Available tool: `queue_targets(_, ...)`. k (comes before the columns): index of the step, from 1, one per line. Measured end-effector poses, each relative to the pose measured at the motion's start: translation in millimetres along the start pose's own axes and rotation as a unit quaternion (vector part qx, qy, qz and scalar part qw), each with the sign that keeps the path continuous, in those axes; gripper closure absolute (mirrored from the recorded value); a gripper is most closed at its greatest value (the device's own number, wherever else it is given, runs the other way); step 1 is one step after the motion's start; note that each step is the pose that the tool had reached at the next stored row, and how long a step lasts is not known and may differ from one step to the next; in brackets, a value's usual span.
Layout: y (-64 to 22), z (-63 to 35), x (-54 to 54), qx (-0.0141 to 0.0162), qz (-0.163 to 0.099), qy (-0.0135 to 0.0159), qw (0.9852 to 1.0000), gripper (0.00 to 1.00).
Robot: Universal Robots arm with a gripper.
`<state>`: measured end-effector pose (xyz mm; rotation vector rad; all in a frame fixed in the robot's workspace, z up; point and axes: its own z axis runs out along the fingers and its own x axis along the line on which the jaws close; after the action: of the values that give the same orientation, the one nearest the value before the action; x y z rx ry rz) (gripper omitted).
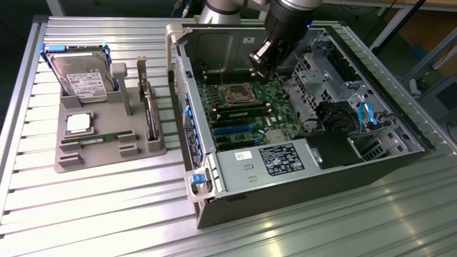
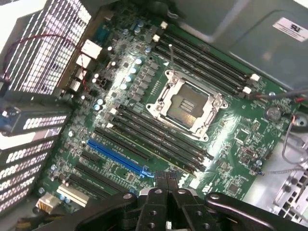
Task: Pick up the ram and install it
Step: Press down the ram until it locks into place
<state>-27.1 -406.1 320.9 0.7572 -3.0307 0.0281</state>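
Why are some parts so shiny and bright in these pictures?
In the exterior view, light glares off the ribbed metal table in front of the computer case. In the wrist view, the vented case wall is washed out white, and the motherboard has bright reflections near the gripper.

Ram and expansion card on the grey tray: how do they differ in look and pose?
The ram is a short, thin strip; the card is longer and taller. The ram lies across the tray; the card stands on edge along the tray's side nearest the case. The card carries a metal bracket; the ram has none. Both are boards seated in the tray, outside the case.
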Motion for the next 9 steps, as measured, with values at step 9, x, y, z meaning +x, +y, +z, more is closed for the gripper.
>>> queue_targets(9,0.0,0.0,0.0,-0.0021,0.099,0.0013,0.9951,0.90)
